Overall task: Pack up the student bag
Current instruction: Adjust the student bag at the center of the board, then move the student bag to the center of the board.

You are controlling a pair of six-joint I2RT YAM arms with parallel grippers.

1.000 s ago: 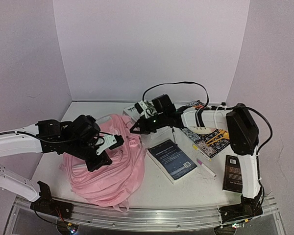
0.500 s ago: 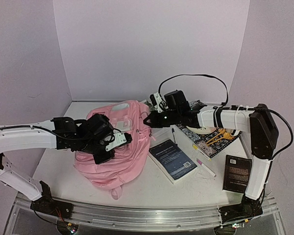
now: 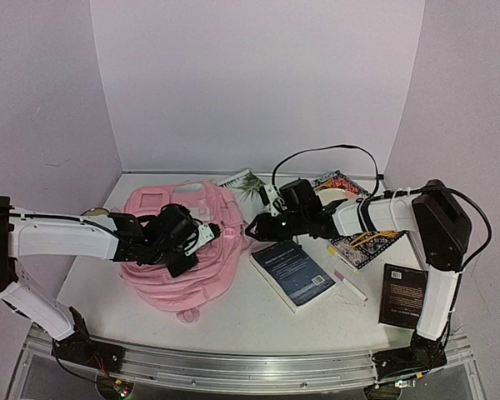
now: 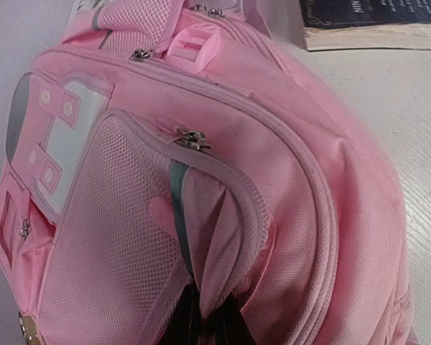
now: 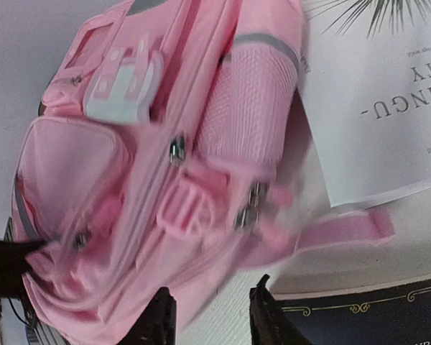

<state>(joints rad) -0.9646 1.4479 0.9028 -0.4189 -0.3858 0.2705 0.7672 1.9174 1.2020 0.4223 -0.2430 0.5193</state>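
At left of table (image 3: 87, 287), my left claw (image 4: 201, 322) pinches bag (image 3: 179, 221) fabric, anchoring it, I reckon; right claw (image 5: 210, 316) spread, empty, by bag top; book (image 3: 293, 273) just beside.

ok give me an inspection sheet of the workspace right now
surface: white table, loose items spread over its right half
job's things: pink student bag lying left of centre, front pockets up
clutter: dark blue book, pen, black book, patterned book, white booklet by the bag's far right corner
claws: left claw shut on the bag's fabric; right claw open, empty, at the bag's right side
cables: black cable loops above the right arm, off the items
surroundings: plain pale walls, metal rail at the near edge; nothing else seen
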